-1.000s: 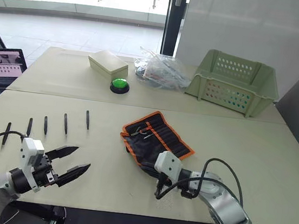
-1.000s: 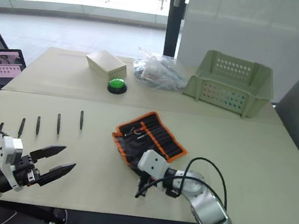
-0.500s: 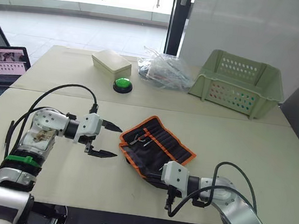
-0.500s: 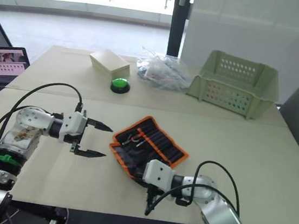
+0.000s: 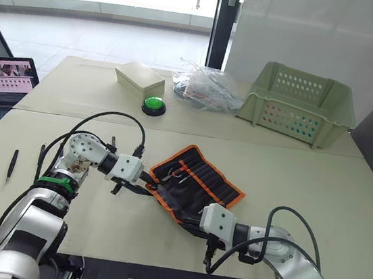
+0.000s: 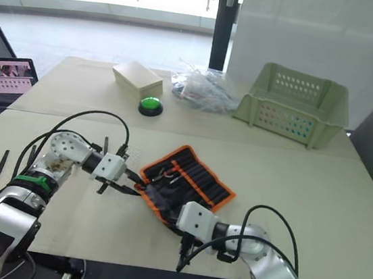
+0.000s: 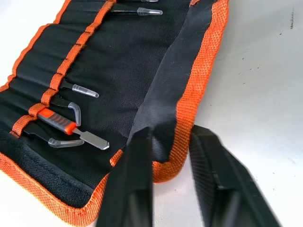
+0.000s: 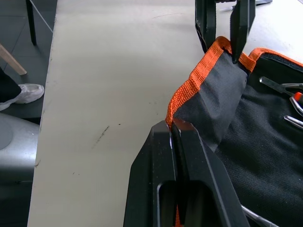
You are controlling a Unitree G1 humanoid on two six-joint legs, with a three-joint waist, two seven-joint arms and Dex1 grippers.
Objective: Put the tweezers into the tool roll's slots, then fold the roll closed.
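The tool roll lies open mid-table, black with orange trim, its slots holding a few clear-tipped tools and an orange-handled one. My left gripper is at the roll's left edge, its fingers closed in on the orange-trimmed flap. My right gripper is shut on the roll's near corner, pinching the trim. Loose tweezers lie on the table at the left, another beside it, and one behind the left arm's cable.
A green basket stands at the back right, with a clear plastic bag, a beige box and a green button to its left. A laptop sits beyond the table's left edge.
My left arm has swung from the table's near left to the roll's left edge and its wide-open fingers have closed on the flap. The right gripper stays on the near corner.
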